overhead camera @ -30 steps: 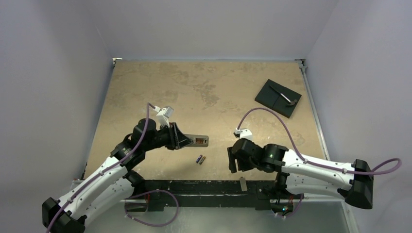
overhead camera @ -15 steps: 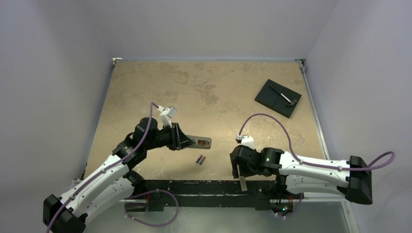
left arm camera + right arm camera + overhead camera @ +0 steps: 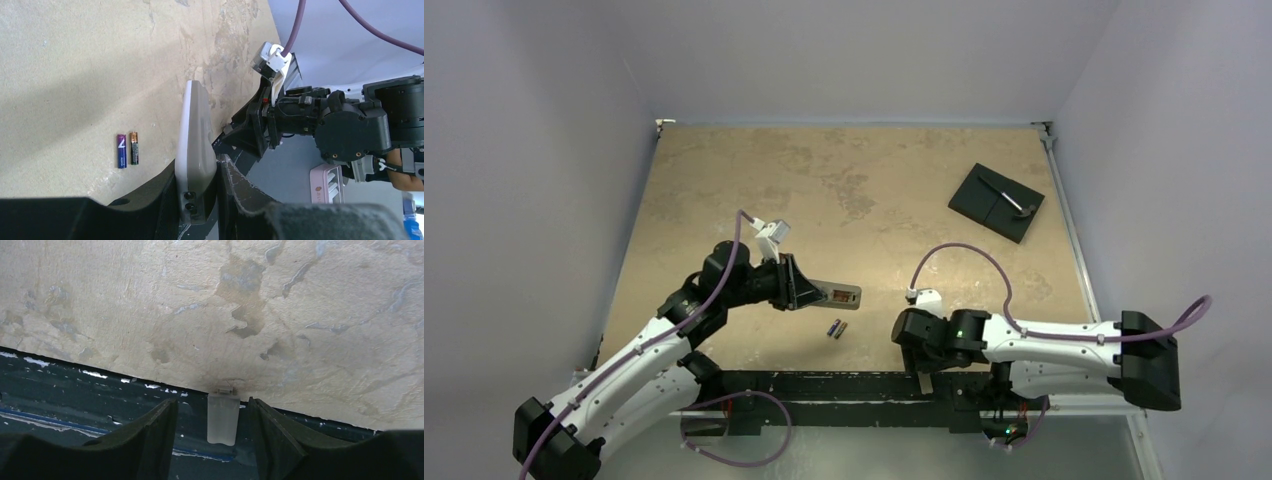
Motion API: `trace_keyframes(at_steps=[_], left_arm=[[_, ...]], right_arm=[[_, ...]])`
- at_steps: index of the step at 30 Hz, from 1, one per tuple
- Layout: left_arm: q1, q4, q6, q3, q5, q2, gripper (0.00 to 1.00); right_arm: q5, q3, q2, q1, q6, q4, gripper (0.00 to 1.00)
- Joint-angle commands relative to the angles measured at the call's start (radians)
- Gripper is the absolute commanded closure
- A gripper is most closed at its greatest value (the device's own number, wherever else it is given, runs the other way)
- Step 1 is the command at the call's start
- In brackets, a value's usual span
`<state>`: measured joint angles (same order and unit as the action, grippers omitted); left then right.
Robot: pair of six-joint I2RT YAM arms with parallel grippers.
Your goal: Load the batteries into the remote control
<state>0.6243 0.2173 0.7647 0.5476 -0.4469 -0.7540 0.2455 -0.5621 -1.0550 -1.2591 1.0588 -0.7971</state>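
Left gripper point(image 3: 812, 291) is clamped on the remote control point(image 3: 840, 293), holding the slim rectangular handset by one end, clear of the table point(image 3: 824, 180). In the left wrist view the fingers point(image 3: 235, 192) are black with scuffed, chipped edges. They press both flat sides of the remote control point(image 3: 195, 145), which shows as a smooth pale grey-white plastic shell with rounded corners. From above, a reddish-brown patch shows near its free end. The table surface is sandy tan, mottled and blotchy like worn stone. Batteries point(image 3: 836, 328) lie on it just near of the remote, two short cylinders side by side with a narrow gap between them. One is purple, the other dark with an orange-brown end point(image 3: 127, 150). Right gripper point(image 3: 914, 358) is at the near edge with its jaws standing open and gripping nothing. In the right wrist view its dark fingers point(image 3: 160, 425) flank a narrow frosted-grey cover strip point(image 3: 222, 417), with a gap on each side. The strip lies on the dark rail point(image 3: 75, 385), whose paint is chipped, and its clip end meets the table's edge. A black square plate point(image 3: 996, 202) with a small tool on it lies far right, well apart. Compared with a second ago, the right arm has swung down toward the near edge and over the strip, and its jaws have narrowed. The remote has shifted slightly and the batteries have not moved.
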Motion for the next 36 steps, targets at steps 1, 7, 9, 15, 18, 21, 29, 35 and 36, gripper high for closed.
trace_keyframes(at_steps=[1,7,9,15,18,21,29,35,36], left_arm=[[0.005,-0.06,-0.027,0.009,-0.03,-0.005,1.0],[0.004,-0.056,-0.031,0.008,-0.034,-0.004,1.0],[0.004,-0.054,-0.033,0.005,-0.033,0.0,1.0],[0.003,-0.054,-0.031,-0.001,-0.035,0.002,1.0],[0.004,-0.054,-0.031,0.0,-0.035,0.002,1.0],[0.005,-0.047,-0.037,0.004,-0.031,0.002,1.0],[0.003,-0.048,-0.03,0.005,-0.035,0.005,1.0],[0.004,-0.043,-0.029,0.006,-0.031,0.009,1.0],[0.004,-0.041,-0.03,0.008,-0.03,0.007,1.0]], right_arm=[[0.008,0.0,-0.036,-0.023,0.039,0.037,0.4],[0.022,0.003,-0.08,-0.038,0.053,0.029,0.4],[0.025,0.005,-0.08,-0.04,0.058,0.026,0.41],[0.029,0.021,-0.065,-0.04,0.073,0.028,0.46],[0.029,0.031,-0.06,-0.041,0.079,0.031,0.49],[0.033,0.039,-0.059,-0.042,0.082,0.03,0.5],[0.043,0.049,-0.053,-0.042,0.086,0.028,0.63],[0.065,0.039,-0.04,-0.042,0.087,0.028,0.73],[0.078,0.031,-0.037,-0.042,0.087,0.024,0.74]])
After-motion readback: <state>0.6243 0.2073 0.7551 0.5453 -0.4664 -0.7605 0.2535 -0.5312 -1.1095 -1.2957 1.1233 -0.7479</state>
